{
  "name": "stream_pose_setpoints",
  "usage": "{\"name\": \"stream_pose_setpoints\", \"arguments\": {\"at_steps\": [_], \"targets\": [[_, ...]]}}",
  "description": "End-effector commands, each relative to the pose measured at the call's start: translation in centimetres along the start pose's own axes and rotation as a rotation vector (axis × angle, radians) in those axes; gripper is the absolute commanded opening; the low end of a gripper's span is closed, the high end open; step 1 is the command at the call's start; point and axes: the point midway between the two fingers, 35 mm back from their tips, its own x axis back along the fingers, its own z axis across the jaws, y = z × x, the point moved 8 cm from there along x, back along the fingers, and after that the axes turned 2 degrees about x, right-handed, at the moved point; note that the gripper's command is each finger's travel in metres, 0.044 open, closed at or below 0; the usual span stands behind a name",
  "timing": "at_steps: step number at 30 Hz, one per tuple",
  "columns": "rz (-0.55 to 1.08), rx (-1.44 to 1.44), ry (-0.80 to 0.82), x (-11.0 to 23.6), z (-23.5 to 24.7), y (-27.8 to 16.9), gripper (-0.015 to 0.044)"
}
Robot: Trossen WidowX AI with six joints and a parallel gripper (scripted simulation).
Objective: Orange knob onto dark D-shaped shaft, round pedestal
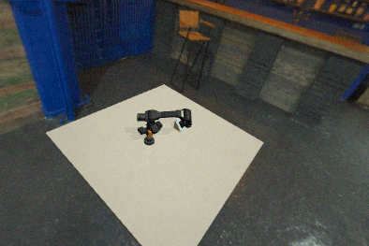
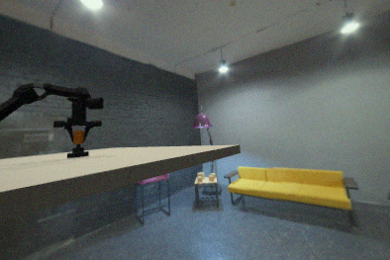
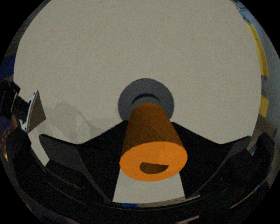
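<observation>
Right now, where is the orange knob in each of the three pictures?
Top view: the orange knob is a tiny speck left of middle, under the black arm.
Exterior view: the knob is far left, held in the hand above the table.
Wrist view: the knob fills the middle.
Shared landmark: the round pedestal right beneath it.

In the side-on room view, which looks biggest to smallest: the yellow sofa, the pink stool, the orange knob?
1. Yellow sofa, widest by far.
2. Pink stool.
3. Orange knob, tiny, held in the end effector.
The three stand at different distances from the camera, so true sizes stay unsure.
</observation>
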Motion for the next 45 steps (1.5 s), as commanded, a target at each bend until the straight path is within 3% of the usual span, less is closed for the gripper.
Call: {"name": "stream_pose_setpoints", "arguments": {"at_steps": [1, 45], "targets": [[0.002, 0.007, -0.001, 0.0, 0.12, 0.02, 0.0], [0.002, -0.039, -0.001, -0.33, 0.06, 0.0, 0.0]]}}
